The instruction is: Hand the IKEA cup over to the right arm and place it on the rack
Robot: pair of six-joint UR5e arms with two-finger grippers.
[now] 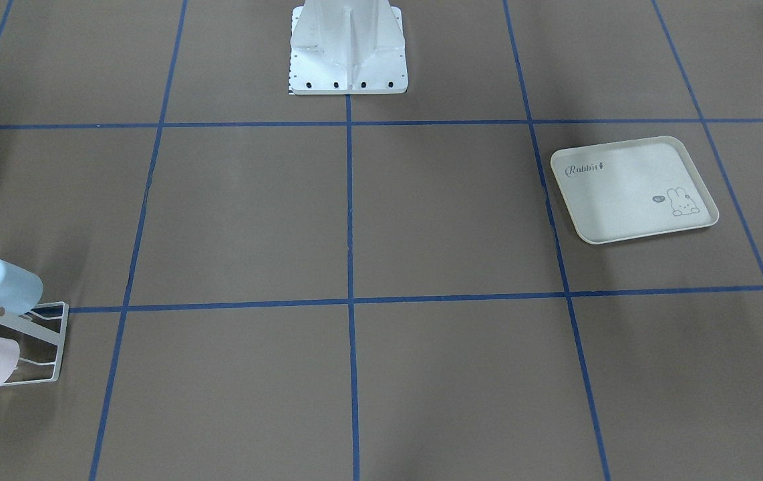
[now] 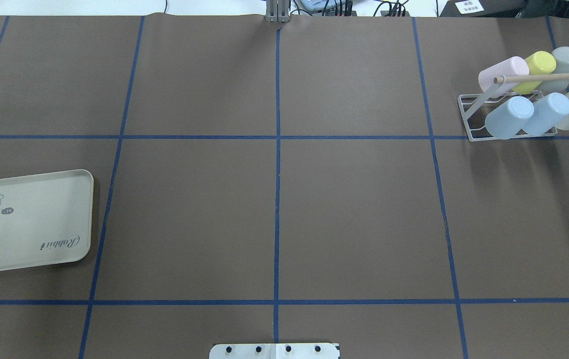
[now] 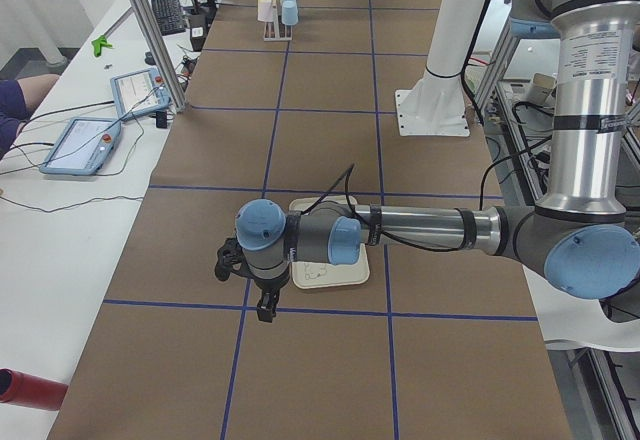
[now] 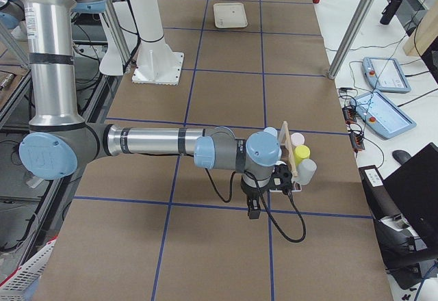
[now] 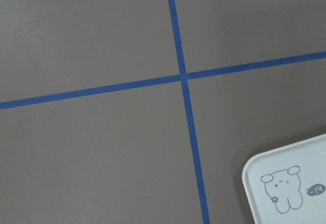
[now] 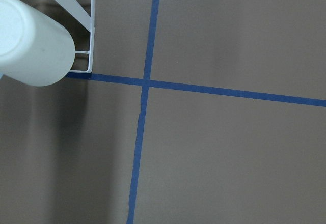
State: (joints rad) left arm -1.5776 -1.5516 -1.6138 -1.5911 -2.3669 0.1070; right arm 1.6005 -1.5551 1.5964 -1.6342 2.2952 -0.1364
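The white wire rack (image 2: 470, 121) with its wooden dowel (image 2: 548, 77) stands at the far right of the table and holds several pastel IKEA cups, among them a blue one (image 2: 508, 117) and a pink one (image 2: 502, 75). The front view shows the rack (image 1: 47, 334) at its left edge. The right wrist view shows a rack corner (image 6: 87, 28) and a pale cup (image 6: 33, 43). My right gripper (image 4: 253, 209) hangs over the table next to the rack (image 4: 290, 165). My left gripper (image 3: 265, 308) hangs beside the rabbit tray (image 3: 325, 275). For both grippers I cannot tell whether they are open or shut.
The cream rabbit-print tray (image 2: 25, 234) lies bare at the table's left. The white robot pedestal (image 1: 348, 53) stands at the near middle edge. A side bench carries teach pendants (image 3: 80, 145), cables and a red cylinder (image 3: 25, 388). Metal frame posts (image 4: 356, 20) flank the table.
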